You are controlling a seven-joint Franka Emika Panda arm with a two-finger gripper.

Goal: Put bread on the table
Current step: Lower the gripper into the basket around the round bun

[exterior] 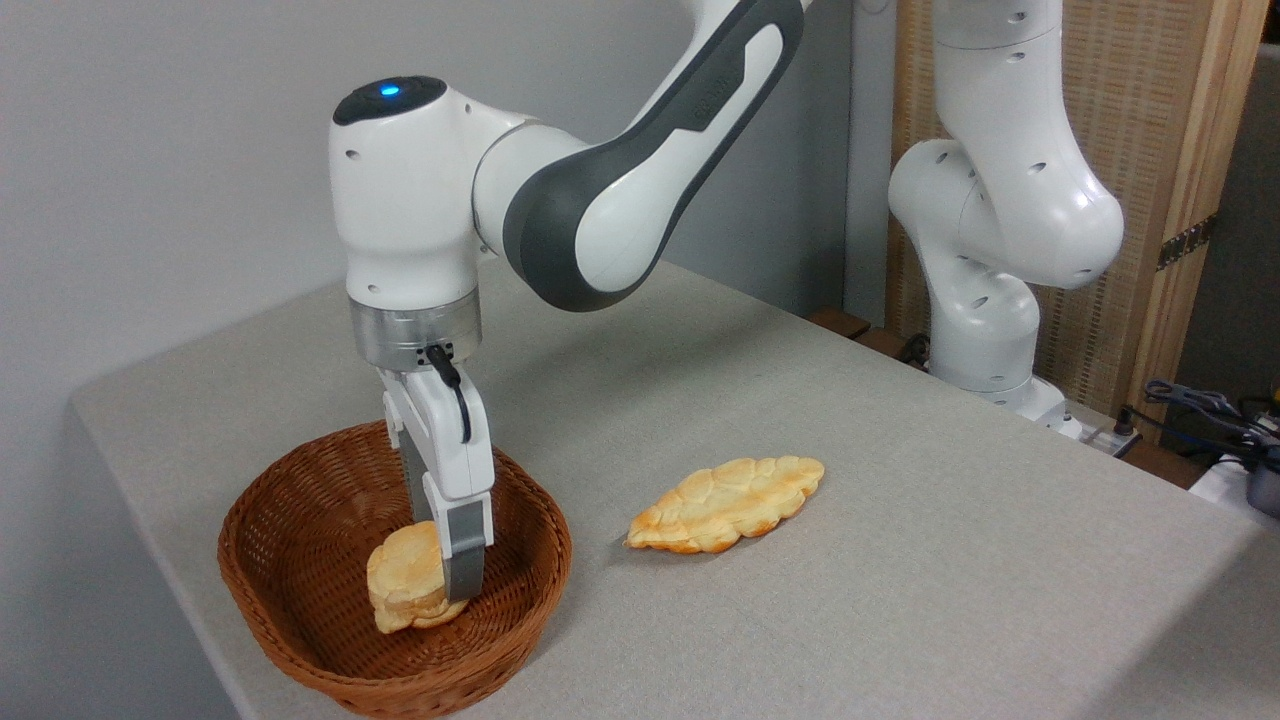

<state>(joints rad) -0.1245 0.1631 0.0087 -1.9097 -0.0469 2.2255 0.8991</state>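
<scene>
At lower left of the frame the gripper reaches down into the basket. Its fingers are open beside the bun, which lies inside the basket. A flat bread lies on the grey surface right of the basket, near frame centre.

brown woven wicker basket rough | grey-beige cloth table matt | white plastic arm glossy | lumpy golden bun cracked
</scene>
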